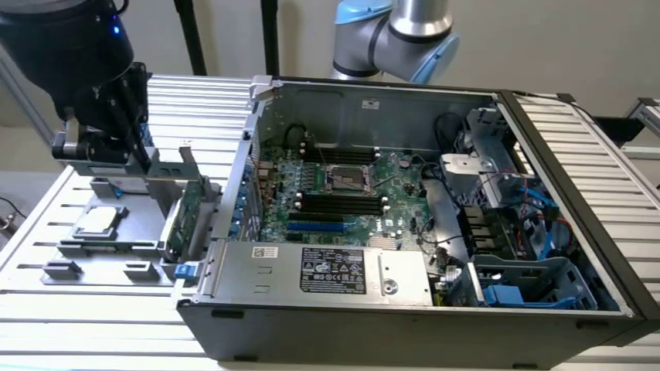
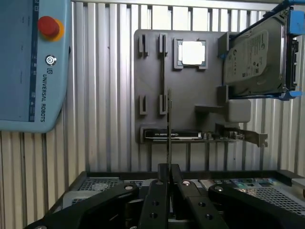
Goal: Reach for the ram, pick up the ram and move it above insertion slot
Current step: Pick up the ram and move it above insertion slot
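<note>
Gripper (image 2: 167, 177) was pinched on the ram (image 2: 168, 125), held edge-on between its fingers (image 2: 159, 191) and standing out from the tips above the grey tray (image 2: 186, 102). Beyond the ram lay the expansion card (image 2: 190, 135) and CPU (image 2: 193, 52), the hard drive (image 2: 257, 55) to one side. Insertion slot (image 1: 341, 202) sat well apart from the gripper (image 1: 103, 143), inside the open case (image 1: 413, 309) on the tabletop (image 1: 83, 309).

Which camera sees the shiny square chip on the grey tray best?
The wrist view: the square chip faces the camera flat on, its whole top plain against the grey tray. The exterior view shows the chip too, but slanted from the side.
</note>
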You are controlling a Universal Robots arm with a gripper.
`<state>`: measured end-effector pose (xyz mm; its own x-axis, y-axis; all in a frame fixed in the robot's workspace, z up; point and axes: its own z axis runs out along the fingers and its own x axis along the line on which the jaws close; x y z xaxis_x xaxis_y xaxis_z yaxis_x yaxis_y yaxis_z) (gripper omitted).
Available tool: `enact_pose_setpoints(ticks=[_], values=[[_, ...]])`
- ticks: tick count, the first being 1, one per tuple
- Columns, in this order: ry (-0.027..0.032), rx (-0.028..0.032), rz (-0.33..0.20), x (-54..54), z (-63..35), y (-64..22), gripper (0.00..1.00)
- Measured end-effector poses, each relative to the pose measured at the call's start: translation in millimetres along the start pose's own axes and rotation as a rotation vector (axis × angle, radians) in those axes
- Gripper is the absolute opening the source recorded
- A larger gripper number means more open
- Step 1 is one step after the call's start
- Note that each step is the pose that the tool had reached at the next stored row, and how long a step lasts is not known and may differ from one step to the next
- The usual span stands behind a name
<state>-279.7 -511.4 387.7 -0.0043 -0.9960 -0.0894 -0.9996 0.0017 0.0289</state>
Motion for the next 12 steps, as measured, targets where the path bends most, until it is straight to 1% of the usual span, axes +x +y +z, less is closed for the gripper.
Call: enact_pose_setpoints(ticks=[5,12], values=[[-0.0005,-0.0034,0.0,-0.9,-9.4,-22.7,0.13],[-0.0004,-0.0075,-0.001,-1.4,-15.0,-54.4,0.13]])
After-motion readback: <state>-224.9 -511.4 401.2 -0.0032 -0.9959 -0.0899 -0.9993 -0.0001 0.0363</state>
